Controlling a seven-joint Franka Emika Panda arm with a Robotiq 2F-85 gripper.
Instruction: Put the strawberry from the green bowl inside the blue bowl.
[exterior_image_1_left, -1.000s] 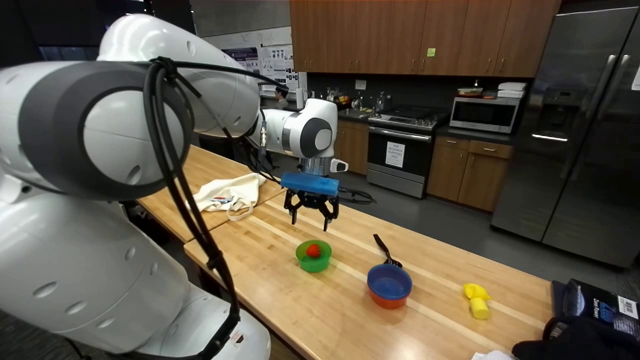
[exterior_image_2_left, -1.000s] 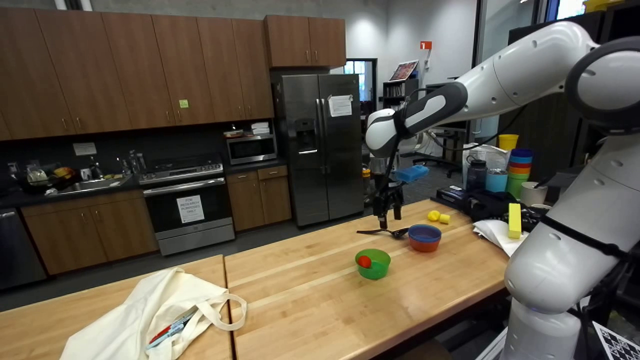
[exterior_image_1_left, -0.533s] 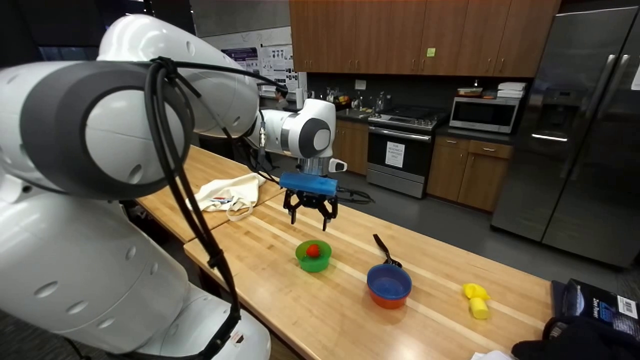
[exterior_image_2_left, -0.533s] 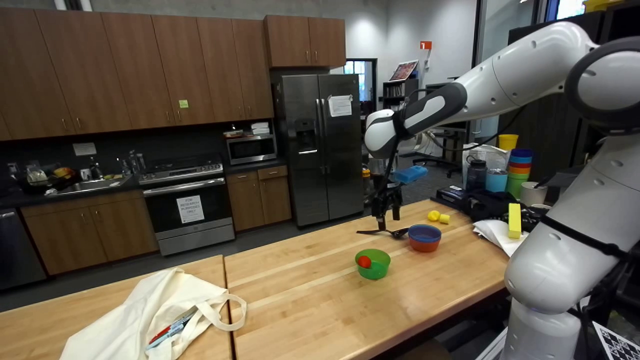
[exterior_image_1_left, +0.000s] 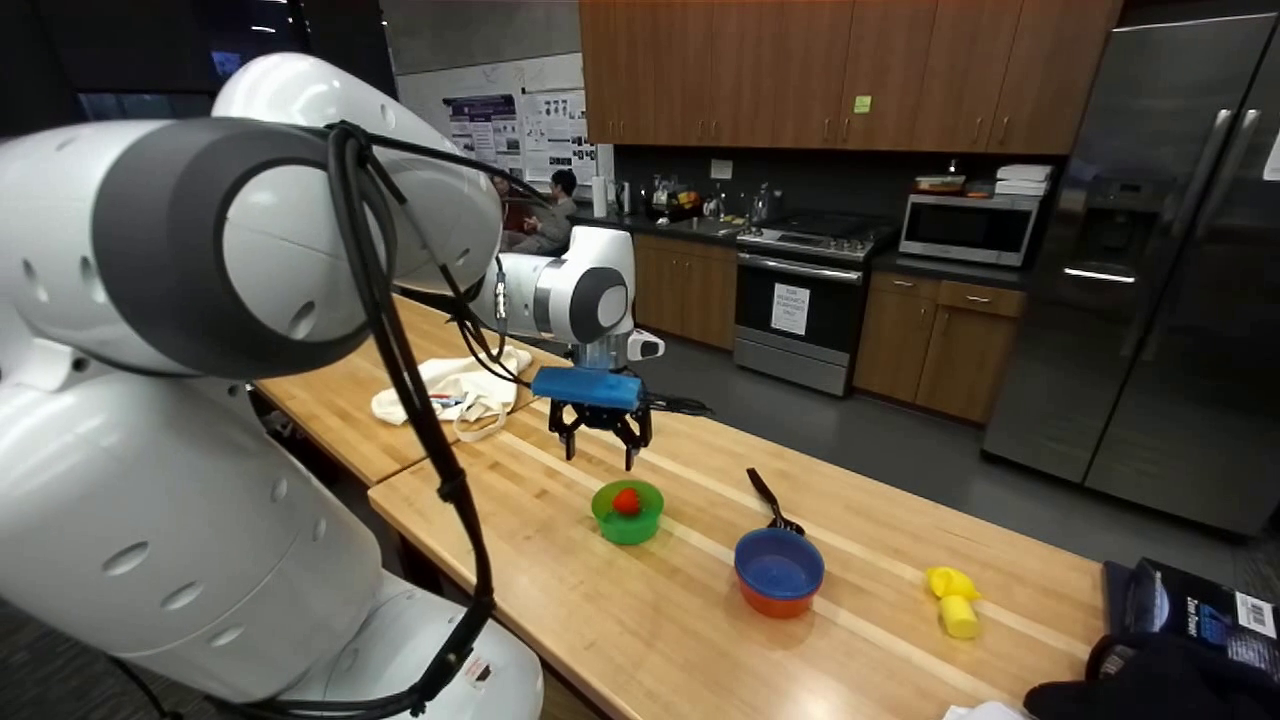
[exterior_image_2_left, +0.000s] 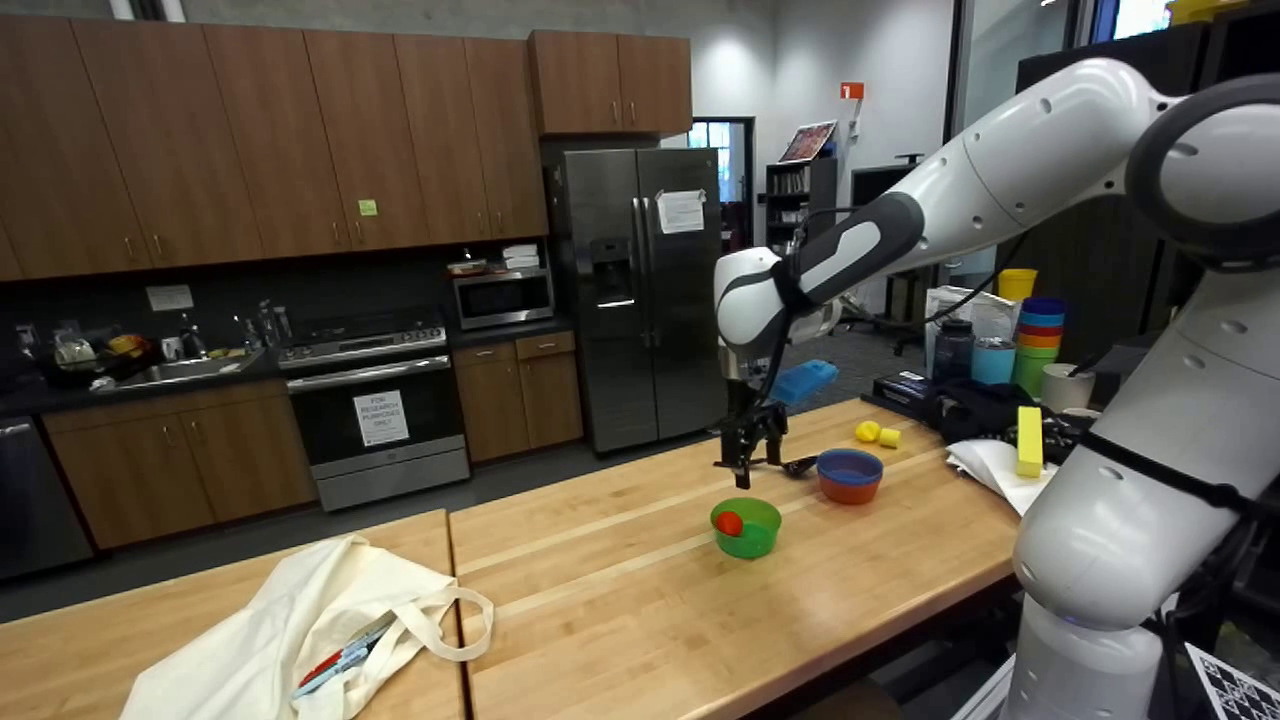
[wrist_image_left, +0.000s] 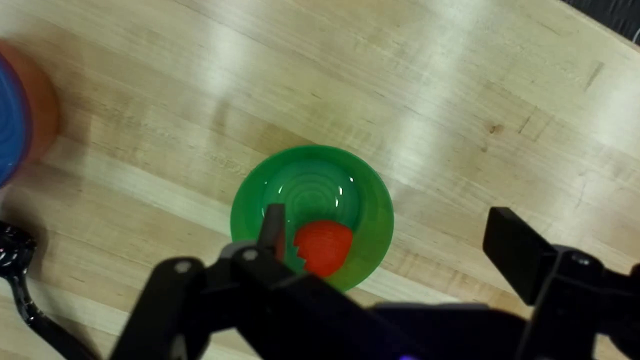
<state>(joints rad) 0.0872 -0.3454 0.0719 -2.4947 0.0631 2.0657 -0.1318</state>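
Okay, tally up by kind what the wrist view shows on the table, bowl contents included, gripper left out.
Bowls: 3 (green bowl, blue bowl, orange bowl)
Strawberry: 1
Black spoon-like utensil: 1
Total: 5

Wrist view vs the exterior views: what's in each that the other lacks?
Wrist view only: rings on the floor of the green bowl, and one finger overlapping that bowl in the picture.
Exterior views only: arm, stove, fridge, cloth bag, yellow object.
Shared: strawberry in the green bowl, blue bowl nested in the orange bowl, black utensil, open gripper. The wrist view crops the blue bowl, orange bowl and black utensil.
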